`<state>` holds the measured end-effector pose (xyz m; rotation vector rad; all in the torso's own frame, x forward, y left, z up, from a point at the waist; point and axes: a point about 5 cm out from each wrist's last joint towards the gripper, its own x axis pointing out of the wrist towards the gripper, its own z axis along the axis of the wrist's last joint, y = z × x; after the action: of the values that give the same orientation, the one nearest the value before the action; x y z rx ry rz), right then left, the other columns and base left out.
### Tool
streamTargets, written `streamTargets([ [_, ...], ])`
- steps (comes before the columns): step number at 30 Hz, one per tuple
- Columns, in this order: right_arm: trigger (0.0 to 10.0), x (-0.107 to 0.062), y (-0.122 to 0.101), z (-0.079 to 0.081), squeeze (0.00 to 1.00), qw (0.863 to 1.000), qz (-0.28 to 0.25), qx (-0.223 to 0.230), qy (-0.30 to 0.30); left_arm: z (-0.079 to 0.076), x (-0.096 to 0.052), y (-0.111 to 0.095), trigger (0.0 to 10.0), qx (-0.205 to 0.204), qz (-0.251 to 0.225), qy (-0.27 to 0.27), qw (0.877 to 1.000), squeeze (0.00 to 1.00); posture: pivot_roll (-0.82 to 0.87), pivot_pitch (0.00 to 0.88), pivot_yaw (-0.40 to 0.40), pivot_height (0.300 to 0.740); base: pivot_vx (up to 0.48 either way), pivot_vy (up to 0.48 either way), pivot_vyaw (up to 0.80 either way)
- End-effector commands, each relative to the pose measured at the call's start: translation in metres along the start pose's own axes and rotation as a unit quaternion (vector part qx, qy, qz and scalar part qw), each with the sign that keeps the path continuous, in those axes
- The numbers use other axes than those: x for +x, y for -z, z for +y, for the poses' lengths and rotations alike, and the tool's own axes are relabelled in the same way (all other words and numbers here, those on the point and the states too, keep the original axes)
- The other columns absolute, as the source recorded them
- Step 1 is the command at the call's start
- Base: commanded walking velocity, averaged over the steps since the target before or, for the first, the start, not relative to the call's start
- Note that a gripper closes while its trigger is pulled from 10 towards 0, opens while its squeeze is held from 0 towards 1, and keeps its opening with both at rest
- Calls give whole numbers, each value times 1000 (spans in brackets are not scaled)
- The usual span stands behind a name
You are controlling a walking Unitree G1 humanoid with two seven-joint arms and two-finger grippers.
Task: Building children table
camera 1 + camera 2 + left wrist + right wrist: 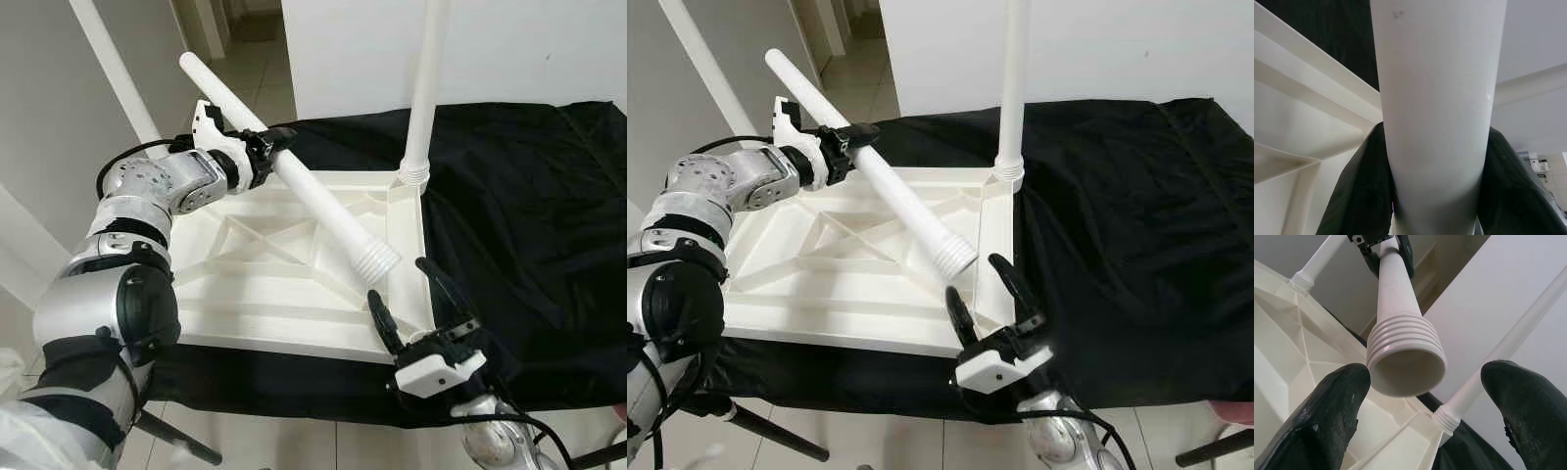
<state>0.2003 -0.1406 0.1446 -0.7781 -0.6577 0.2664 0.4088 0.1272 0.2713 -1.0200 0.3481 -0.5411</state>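
Above the upturned white tabletop point(265, 279), held slantwise in the left hand point(257, 155), pinched mid-shaft: a white table leg point(294, 171), threaded end point(376, 258) aimed down toward the near right corner. Just below that end, right hand point(407, 304), fingers spread. Upright leg point(427, 98) cut off at top. Hollow mouth seen through right wrist camera.

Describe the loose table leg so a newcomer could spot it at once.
On the black cloth lies an upturned white plastic tabletop. Slanting above it is a long white plastic tube leg, clamped by the left gripper. Unlike the upright leg already screwed into a corner, its ribbed threaded end hangs free.
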Motion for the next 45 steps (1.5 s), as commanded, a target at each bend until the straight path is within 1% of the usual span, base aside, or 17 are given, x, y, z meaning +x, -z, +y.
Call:
streamTargets([
  [1, 10000, 0, -2, -4, 0, 1000, -3, 2, 9, -7, -3, -10, 10000, 11, -16, 16, 1000, 0, -161, 62, 172, 740, 0, 0, 0],
  [3, 10000, -2, 1, -7, 0, 1000, 7, 1, 15, -8, -4, -17, 10000, -2, -39, 18, 999, 0, -164, 62, 170, 740, 0, 0, 0],
  [7, 10000, 0, 1, -9, 0, 1000, 7, 2, 19, -9, -5, -21, 10000, 14, -48, 15, 999, 0, -166, 61, 169, 740, 0, 0, 0],
  [8, 10000, 6, 4, -15, 0, 999, 15, 12, 36, -12, -5, -26, 10000, 40, -64, 18, 997, 0, -163, 59, 163, 740, 0, 0, 0],
  [11, 10000, 11, 6, -19, 0, 998, 23, 23, 45, -14, -6, -30, 10000, 52, -75, 23, 996, 0, -163, 58, 161, 740, 0, 0, 0],
  [13, 10000, 21, 8, -25, 0, 994, 43, 68, 76, -13, -7, -33, 10000, 81, -87, 7, 993, 0, -161, 54, 155, 740, 0, 0, 0],
  [14, 10000, 21, 8, -25, 0, 994, 43, 68, 76, -13, -7, -33, 10000, 81, -87, 7, 993, 0, -161, 54, 155, 740, 0, 0, 0],
  [16, 10000, 32, 8, -28, 0, 990, 45, 103, 83, -14, -7, -35, 10000, 91, -99, 10, 991, 0, -159, 54, 152, 740, 0, 0, 0],
  [19, 10000, 40, 7, -30, 0, 987, 45, 132, 83, -16, -7, -35, 10000, 107, -107, 17, 988, 0, -154, 54, 146, 740, 0, 0, 0],
  [21, 10000, 43, 6, -30, 0, 986, 45, 141, 83, -17, -7, -35, 10000, 113, -109, 19, 987, 0, -154, 54, 146, 740, 0, 0, 0],
  [23, 10000, 52, 4, -28, 0, 978, 45, 192, 66, -20, -6, -34, 10000, 138, -119, 27, 983, 0, -148, 56, 135, 740, 0, 0, 0],
  [26, 10000, 62, 1, -26, 0, 971, 44, 233, 41, -25, -5, -32, 10000, 173, -133, 36, 975, 0, -143, 57, 129, 740, 0, 0, 0],
  [36, 10000, 77, -1, -31, 0, 954, 54, 293, 24, -33, -3, -23, 10000, 225, -161, 56, 959, 0, -137, 57, 120, 740, 0, 0, 0],
  [40, 10000, 83, -1, -31, 0, 939, 62, 337, 15, -39, -4, -16, 10000, 236, -183, 67, 952, 0, -135, 60, 117, 740, 0, 0, 0],
  [41, 10000, 83, -1, -31, 0, 939, 62, 337, 15, -39, -4, -16, 10000, 236, -183, 67, 952, 0, -135, 60, 117, 740, 0, 0, 0],
  [43, 10000, 86, -4, -29, 0, 929, 63, 365, -6, -45, -5, -11, 10000, 251, -192, 75, 946, 0, -129, 60, 116, 740, 0, 0, 0],
  [45, 10000, 87, -4, -27, 0, 927, 62, 371, -15, -49, -5, -7, 10000, 260, -192, 82, 943, 0, -127, 57, 115, 740, 0, 0, 0],
])
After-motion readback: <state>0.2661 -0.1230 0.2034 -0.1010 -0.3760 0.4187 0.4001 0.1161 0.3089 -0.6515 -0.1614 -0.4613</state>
